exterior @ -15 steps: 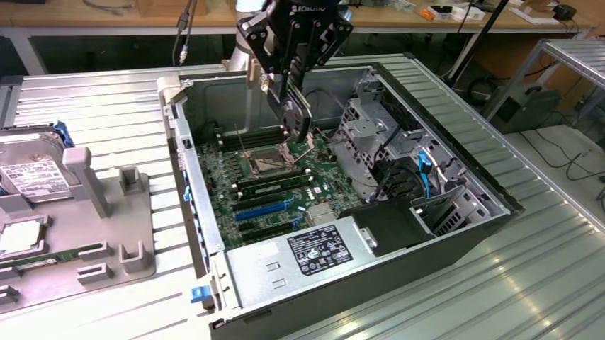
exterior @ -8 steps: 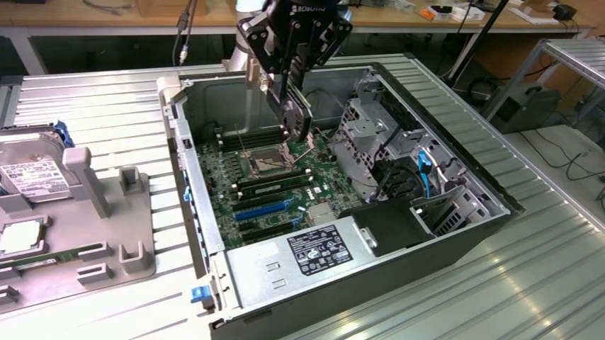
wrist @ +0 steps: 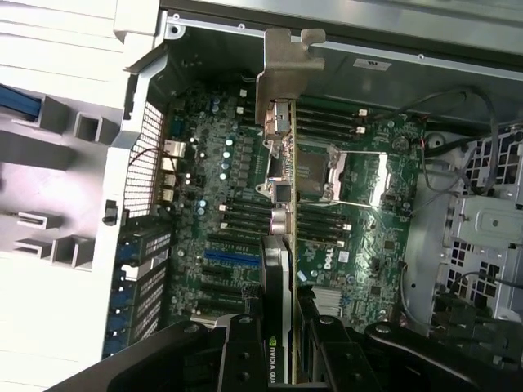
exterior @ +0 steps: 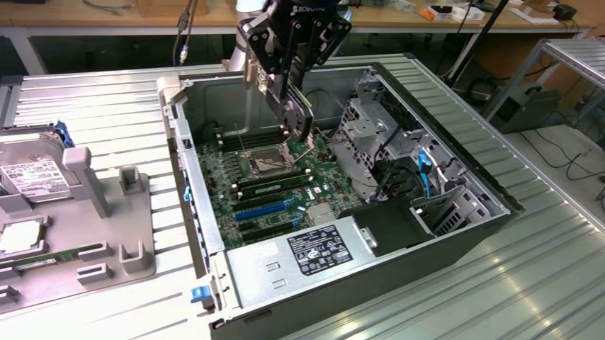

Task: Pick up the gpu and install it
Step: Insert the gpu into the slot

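Observation:
My gripper [exterior: 286,74] hangs over the open computer case [exterior: 173,134], shut on the gpu [exterior: 297,117]. The card is a thin black board held on edge, above the motherboard [exterior: 274,188] near the processor socket. From the wrist camera the gpu [wrist: 279,269] appears edge-on between my two black fingers [wrist: 233,355], its silvery bracket [wrist: 288,69] at the end away from the gripper [wrist: 282,335]. The card floats clear of the board, apart from the blue expansion slot [exterior: 260,210] [wrist: 231,255].
A grey fixture [exterior: 104,212] at the exterior view's left carries a hard drive [exterior: 33,177] and a green memory stick [exterior: 57,255]. Inside the case stand a drive cage [exterior: 369,131], a power supply [exterior: 317,255] and loose cables [exterior: 426,173]. Ribbed metal table [exterior: 492,283] surrounds it.

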`<state>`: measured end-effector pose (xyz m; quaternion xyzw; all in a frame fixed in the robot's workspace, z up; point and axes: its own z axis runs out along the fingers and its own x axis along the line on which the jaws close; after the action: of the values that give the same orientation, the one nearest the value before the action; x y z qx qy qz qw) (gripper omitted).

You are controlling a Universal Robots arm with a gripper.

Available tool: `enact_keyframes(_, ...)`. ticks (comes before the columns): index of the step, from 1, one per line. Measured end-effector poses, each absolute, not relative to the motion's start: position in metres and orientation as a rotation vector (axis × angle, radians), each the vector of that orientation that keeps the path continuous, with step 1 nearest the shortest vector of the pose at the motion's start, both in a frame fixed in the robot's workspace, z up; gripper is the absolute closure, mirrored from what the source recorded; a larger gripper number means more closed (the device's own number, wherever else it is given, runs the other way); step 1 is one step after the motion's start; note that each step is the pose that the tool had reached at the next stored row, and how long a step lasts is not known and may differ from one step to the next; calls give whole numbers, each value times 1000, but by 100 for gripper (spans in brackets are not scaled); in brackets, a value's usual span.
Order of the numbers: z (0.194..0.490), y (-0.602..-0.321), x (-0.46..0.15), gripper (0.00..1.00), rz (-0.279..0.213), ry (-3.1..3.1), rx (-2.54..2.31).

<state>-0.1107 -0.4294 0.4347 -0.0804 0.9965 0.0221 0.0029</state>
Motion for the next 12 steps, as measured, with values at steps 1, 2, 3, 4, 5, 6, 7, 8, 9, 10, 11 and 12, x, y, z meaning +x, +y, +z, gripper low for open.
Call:
enact_keyframes(1,435,-429,-111,73,69,3124,-258)
enact_keyframes(2,435,-429,-111,73,70,3124,-266)
enact_keyframes(3,435,-429,-111,73,69,3123,-272)
enact_keyframes(4,435,-429,-111,73,70,3123,-283)
enact_keyframes(5,435,-429,-111,73,70,3121,-299)
enact_keyframes(6,435,-429,-111,73,70,3120,-314)
enact_keyframes(7,435,-429,-111,73,70,3118,-339)
enact_keyframes(8,435,-429,-111,73,70,3117,-350)
enact_keyframes(9,435,-429,-111,73,70,3116,-361)
enact_keyframes(10,435,-429,-111,73,70,3115,-368)
enact_keyframes(11,435,-429,-111,73,70,3114,-374)
enact_keyframes(12,435,-429,-111,73,70,3113,-385)
